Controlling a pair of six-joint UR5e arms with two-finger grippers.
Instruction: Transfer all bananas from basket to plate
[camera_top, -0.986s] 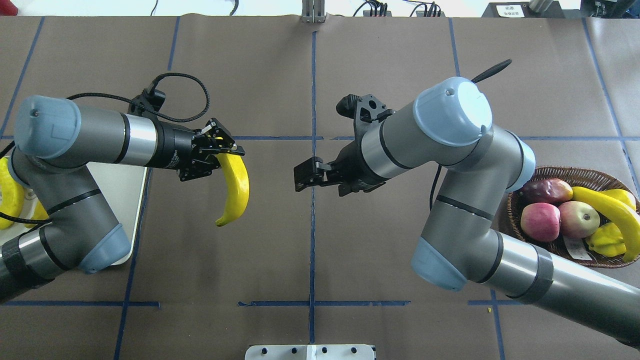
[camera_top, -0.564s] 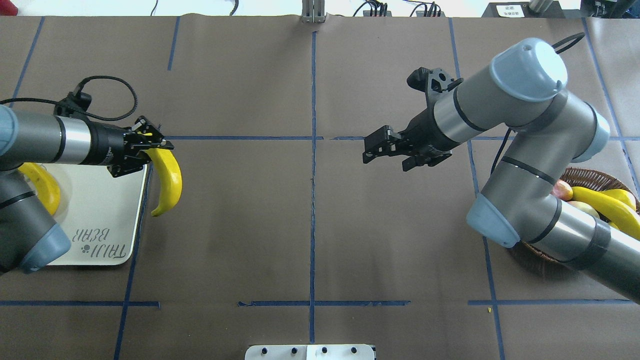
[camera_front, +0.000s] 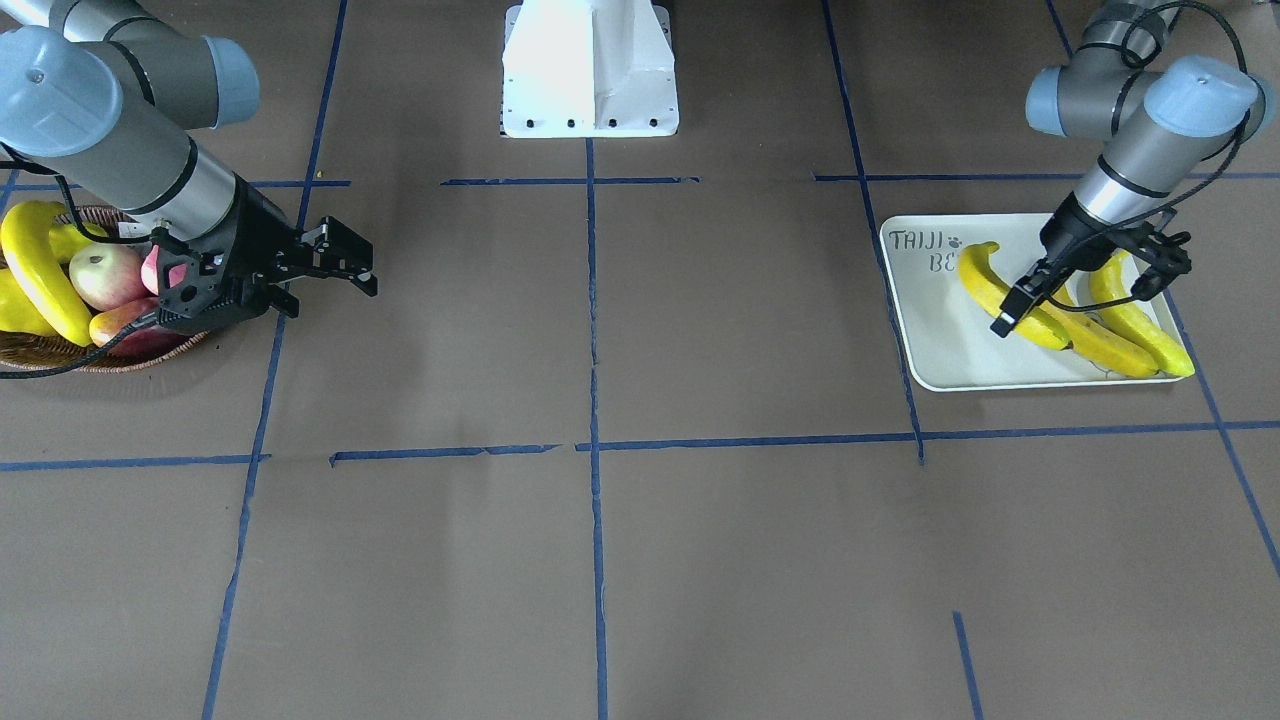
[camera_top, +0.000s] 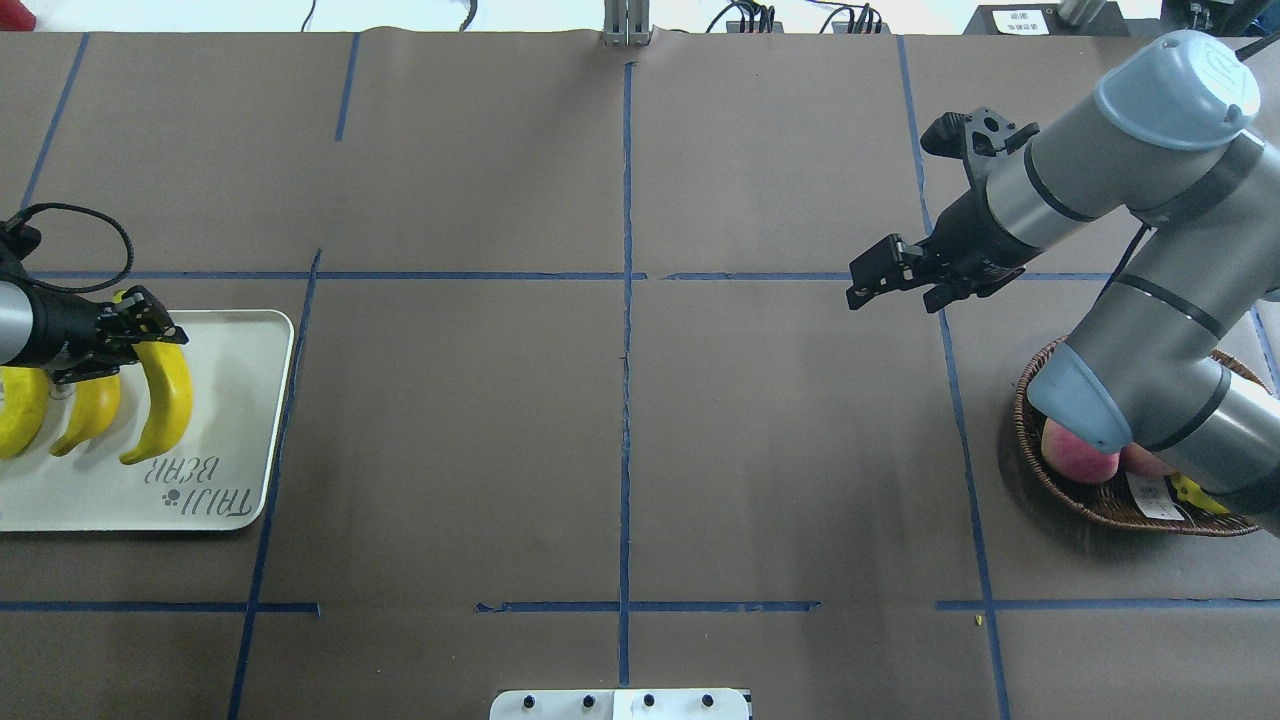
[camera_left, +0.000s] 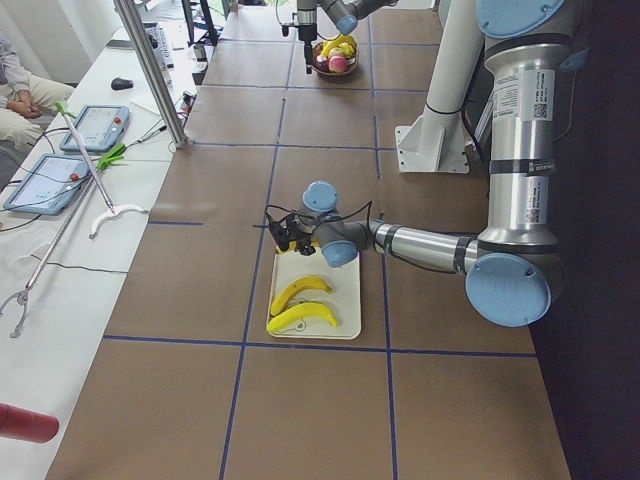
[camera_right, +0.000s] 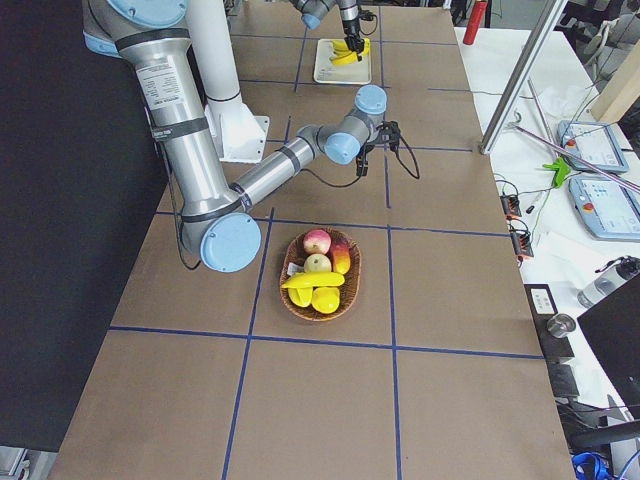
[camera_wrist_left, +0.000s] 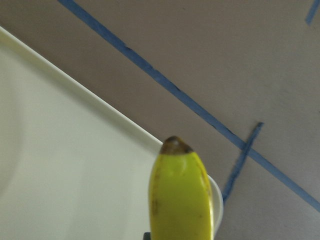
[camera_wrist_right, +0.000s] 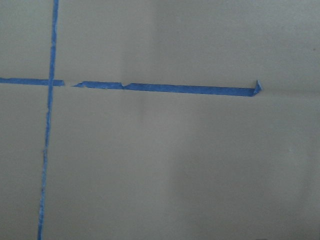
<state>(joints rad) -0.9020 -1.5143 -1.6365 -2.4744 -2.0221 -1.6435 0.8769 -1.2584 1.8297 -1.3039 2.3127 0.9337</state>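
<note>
Blue tape lines (camera_top: 625, 400) cross the brown worktop (camera_top: 450, 450). Reddish apples (camera_right: 317, 241) sit beside plump yellow-green fruits (camera_right: 325, 299). Two tablets (camera_left: 95, 125) lie on a white side table (camera_left: 60, 260).

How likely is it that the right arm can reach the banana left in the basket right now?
Probably yes. The banana lies on top of the other fruit in the basket, uncovered, and the right tool hangs open and empty beside the basket.

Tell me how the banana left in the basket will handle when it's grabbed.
The basket banana is probably stiff: the held banana, pinched near its middle by the left gripper, holds its curve. Its smooth skin may slip. Perched on other fruit, it could rock when touched.
</note>
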